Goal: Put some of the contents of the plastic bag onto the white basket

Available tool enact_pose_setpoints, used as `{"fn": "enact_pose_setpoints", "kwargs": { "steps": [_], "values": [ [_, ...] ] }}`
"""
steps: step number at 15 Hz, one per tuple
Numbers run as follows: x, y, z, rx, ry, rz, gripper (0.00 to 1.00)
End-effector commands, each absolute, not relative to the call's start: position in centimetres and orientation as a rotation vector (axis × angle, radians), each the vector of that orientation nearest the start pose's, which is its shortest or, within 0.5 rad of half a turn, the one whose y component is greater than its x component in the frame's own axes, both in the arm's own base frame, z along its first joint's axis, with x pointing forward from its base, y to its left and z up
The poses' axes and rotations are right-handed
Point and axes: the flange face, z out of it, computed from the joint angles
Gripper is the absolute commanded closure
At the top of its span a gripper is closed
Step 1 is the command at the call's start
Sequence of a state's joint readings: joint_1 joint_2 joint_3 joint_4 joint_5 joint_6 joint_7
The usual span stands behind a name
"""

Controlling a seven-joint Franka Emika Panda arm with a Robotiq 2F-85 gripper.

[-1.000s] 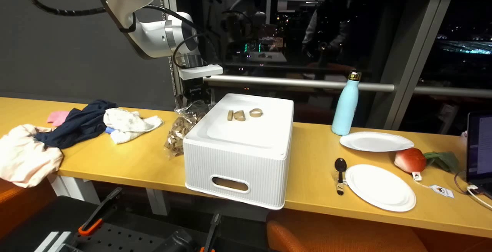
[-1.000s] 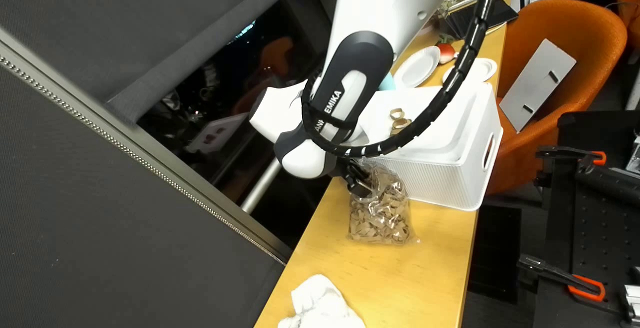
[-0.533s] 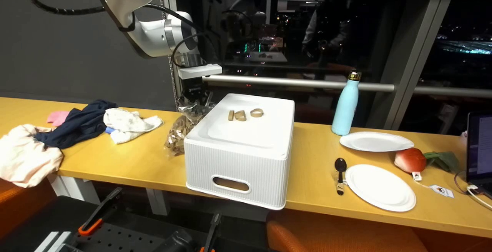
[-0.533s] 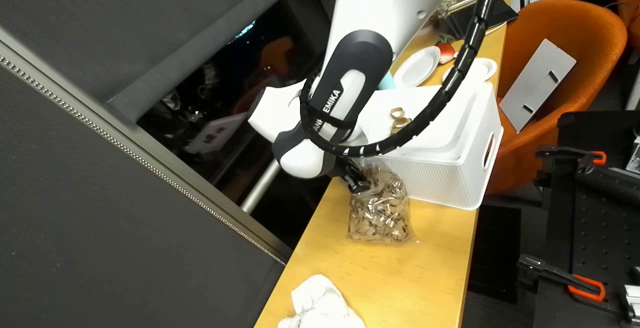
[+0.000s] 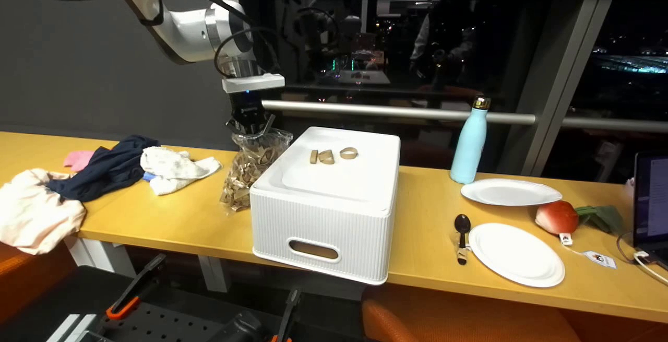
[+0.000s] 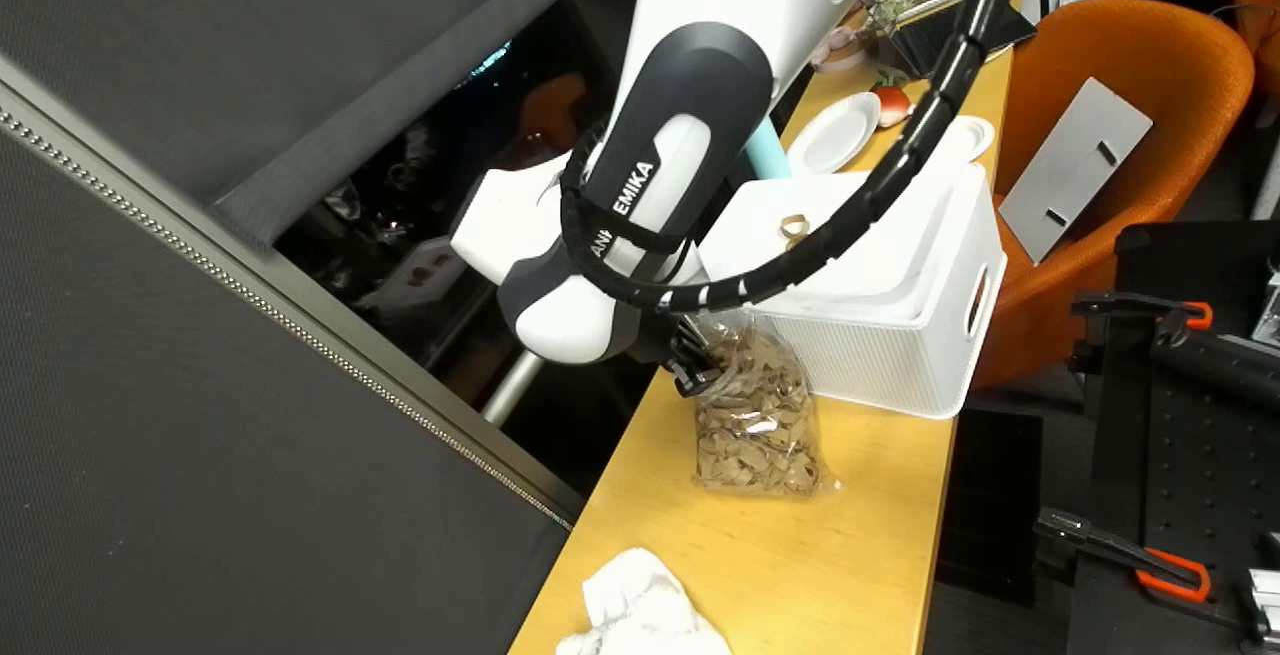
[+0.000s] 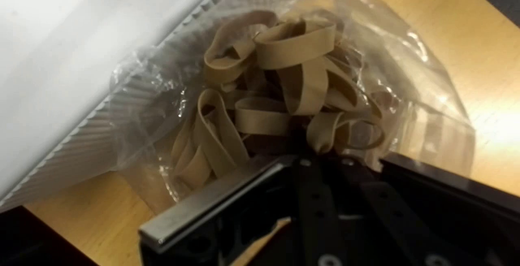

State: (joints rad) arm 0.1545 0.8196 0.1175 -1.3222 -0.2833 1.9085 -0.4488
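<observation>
The clear plastic bag stands on the table against the side of the white basket. Tan, loop-shaped contents fill it and show through its mouth in the wrist view. My gripper is at the bag's mouth, its jaws drawn together. In the wrist view, the gripper is dark against the pieces, and one curled piece lies right at its tips. The tips themselves are hidden, so I cannot tell whether a piece is caught. A few tan pieces rest on the basket's flat top.
A whitish cloth and a dark blue cloth lie beyond the bag. Past the basket stand a light blue bottle, white plates, a black spoon and a red round thing. A window rises behind the table.
The jaws have come together. In the exterior views the arm has shifted slightly upward and away from the basket, and the bag's upper part has stretched up and moved a little.
</observation>
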Motion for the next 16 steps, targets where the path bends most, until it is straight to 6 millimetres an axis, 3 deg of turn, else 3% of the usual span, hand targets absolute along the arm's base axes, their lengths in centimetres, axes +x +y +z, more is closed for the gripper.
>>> {"fn": "enact_pose_setpoints", "kwargs": {
  "steps": [1, 16],
  "values": [
    [68.4, 16.7, 26.1, -3.049, -1.199, 0.427, 0.99],
    [66.3, 13.0, 33.1, -3.290, -0.898, 0.371, 0.99]
  ]
}}
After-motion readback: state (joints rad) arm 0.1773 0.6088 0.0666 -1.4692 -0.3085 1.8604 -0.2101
